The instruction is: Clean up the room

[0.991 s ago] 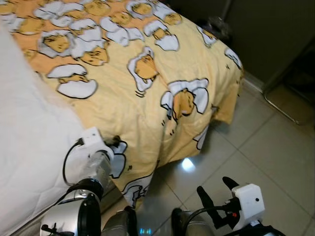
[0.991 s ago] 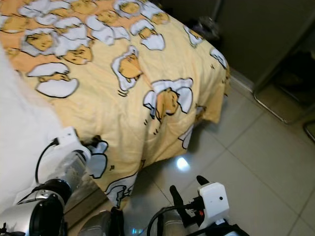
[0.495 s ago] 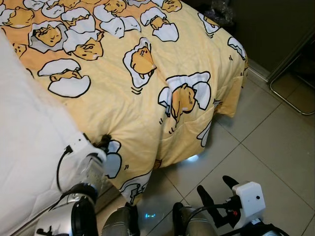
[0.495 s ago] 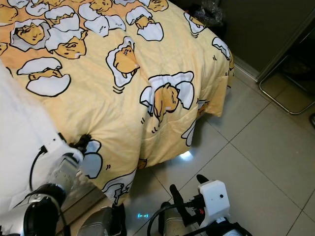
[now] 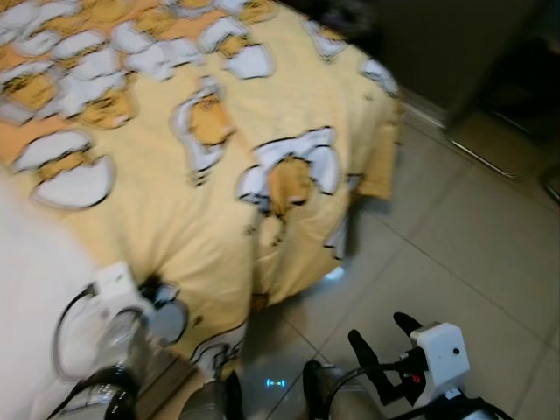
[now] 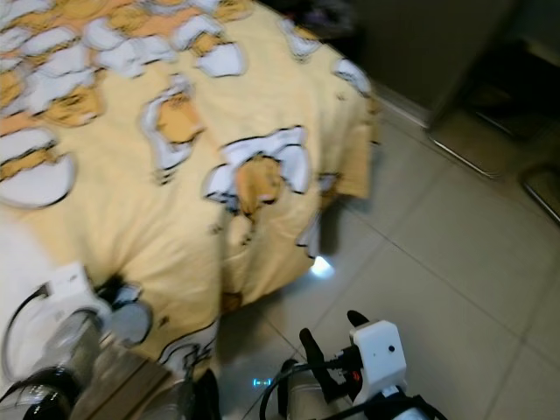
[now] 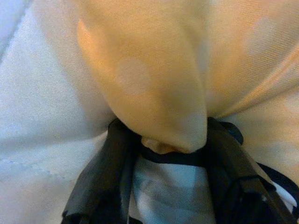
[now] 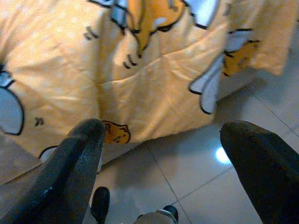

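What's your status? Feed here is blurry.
Left gripper shut on yellow cartoon-print blanket at the bed edge. Right gripper open, empty, over the tiled floor. Nothing in the way.

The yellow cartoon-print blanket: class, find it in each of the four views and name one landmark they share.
Left eye view: yellow blanket drapes over the bed, upper left.
Right eye view: same, upper left.
Left wrist view: a fold pinched in the left gripper.
Right wrist view: hanging edge beyond the right gripper.
Shared landmark: its egg-shell cartoon print.
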### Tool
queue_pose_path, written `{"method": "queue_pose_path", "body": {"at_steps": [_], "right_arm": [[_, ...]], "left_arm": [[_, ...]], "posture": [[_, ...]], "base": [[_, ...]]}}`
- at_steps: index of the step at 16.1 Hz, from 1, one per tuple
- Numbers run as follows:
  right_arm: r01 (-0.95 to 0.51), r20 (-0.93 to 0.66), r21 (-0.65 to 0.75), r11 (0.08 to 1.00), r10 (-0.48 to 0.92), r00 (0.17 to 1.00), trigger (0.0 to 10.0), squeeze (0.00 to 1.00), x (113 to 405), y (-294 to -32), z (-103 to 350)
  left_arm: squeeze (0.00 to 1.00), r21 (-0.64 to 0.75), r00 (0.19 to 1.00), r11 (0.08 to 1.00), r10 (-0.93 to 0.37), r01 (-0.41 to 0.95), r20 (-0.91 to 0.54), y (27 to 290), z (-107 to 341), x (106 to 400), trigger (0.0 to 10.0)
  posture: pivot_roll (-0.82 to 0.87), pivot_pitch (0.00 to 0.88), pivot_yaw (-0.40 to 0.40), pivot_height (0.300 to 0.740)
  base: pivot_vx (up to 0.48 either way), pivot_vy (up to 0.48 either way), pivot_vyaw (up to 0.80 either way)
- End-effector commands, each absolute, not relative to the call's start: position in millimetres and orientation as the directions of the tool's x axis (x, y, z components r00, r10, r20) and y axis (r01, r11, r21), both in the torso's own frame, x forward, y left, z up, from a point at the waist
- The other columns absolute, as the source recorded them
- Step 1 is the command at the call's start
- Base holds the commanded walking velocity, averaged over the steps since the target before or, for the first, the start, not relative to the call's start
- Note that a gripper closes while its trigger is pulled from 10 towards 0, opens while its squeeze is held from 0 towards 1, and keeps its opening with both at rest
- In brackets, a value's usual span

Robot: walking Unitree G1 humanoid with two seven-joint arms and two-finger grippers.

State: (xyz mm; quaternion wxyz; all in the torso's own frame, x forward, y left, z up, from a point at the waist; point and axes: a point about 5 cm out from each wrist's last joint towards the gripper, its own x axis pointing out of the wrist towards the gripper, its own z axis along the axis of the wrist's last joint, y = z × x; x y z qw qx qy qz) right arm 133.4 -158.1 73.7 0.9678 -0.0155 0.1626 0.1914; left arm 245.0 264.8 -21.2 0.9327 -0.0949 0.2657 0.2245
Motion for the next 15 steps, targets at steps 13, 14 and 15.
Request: {"method": "queue_pose_path", "body": {"at_steps": [13,14,15], "right_arm": [[-0.390,-0.287,0.077,0.917,0.395,0.873,10.0,0.00,156.6,-152.2,69.7],[-0.451,-0.288,0.096,0.887,0.458,0.841,10.0,0.00,162.9,-142.3,68.6],[-0.479,-0.282,0.123,0.869,0.493,0.823,10.0,0.00,168.9,-134.7,68.7]], "left_arm": [[0.00,0.413,0.419,0.698,0.696,-0.585,-0.584,351.9,-42.5,120.1,0.0],[0.00,0.401,0.441,0.720,0.676,-0.566,-0.590,343.0,-45.7,124.5,0.0],[0.00,0.387,0.457,0.735,0.661,-0.557,-0.595,337.1,-47.7,128.5,0.0]], "posture": [[-0.20,0.196,0.033,0.740],[-0.20,0.197,0.036,0.740],[-0.20,0.197,0.035,0.740]], "base": [[0.000,0.000,0.06],[0.000,0.000,0.71],[0.000,0.000,0.70]]}}
